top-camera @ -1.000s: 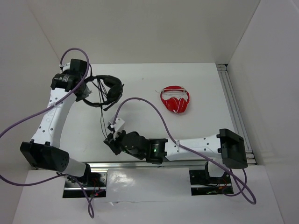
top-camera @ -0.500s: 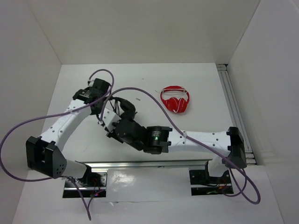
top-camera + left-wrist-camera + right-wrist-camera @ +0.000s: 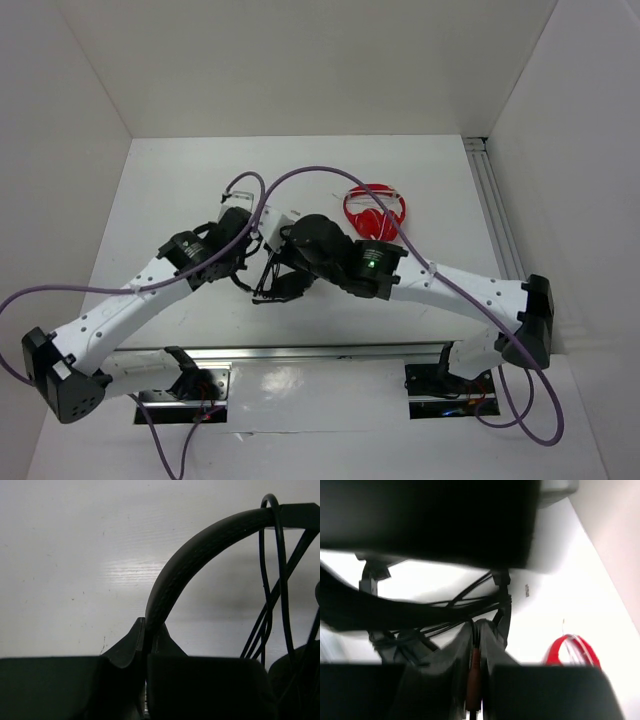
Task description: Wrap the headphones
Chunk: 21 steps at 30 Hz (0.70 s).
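Headphones [image 3: 283, 288]: black, near the middle of the table [image 3: 170, 190], right where the tips of the two arms meet. The arms hide most of them in the top view.
Left claw [image 3: 149, 632]: squeezed tight on the headband, with one finger on each side of it.
Headband [image 3: 200, 545]: a thin, bumpy black bow. In the left wrist view it comes up out of the left claw and bends over to the right.
Right claw [image 3: 475, 627]: pinched almost closed on the cable. Something thin and reddish shows lower down in the gap. I cannot tell what it is.
Cable [image 3: 470, 602]: thin and black. Some strands run side by side across the right wrist view and go down into the right claw. More loops hang beside the headband in the left wrist view.
On the table or held up: I cannot tell if the headphones touch the table.
Red headphones [image 3: 365, 207]: on the table just behind the right arm [image 3: 460, 290], apart from the black ones. The arm covers part of them from above.
Left arm [image 3: 130, 305]: white, reaching in from the near left corner.
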Each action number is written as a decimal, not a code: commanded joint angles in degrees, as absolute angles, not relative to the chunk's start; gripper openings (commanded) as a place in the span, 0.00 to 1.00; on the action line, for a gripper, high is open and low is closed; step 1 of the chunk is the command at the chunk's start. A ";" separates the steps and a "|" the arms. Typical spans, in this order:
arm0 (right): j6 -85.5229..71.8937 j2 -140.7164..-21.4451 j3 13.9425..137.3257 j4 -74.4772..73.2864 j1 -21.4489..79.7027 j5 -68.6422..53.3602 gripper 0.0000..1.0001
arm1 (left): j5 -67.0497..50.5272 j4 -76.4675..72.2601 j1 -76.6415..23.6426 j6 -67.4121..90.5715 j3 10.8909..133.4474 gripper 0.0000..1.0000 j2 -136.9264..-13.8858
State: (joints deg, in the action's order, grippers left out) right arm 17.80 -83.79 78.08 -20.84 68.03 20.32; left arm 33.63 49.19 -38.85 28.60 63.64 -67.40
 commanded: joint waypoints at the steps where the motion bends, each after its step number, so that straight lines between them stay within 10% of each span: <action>1: 20.30 -79.99 76.55 -18.99 61.98 19.17 0.00 | 32.70 51.67 -43.06 28.21 63.98 0.00 -62.50; 21: 20.30 -78.22 74.00 -15.65 47.39 3.52 0.11 | 33.14 65.83 -52.82 34.54 72.33 0.00 -62.84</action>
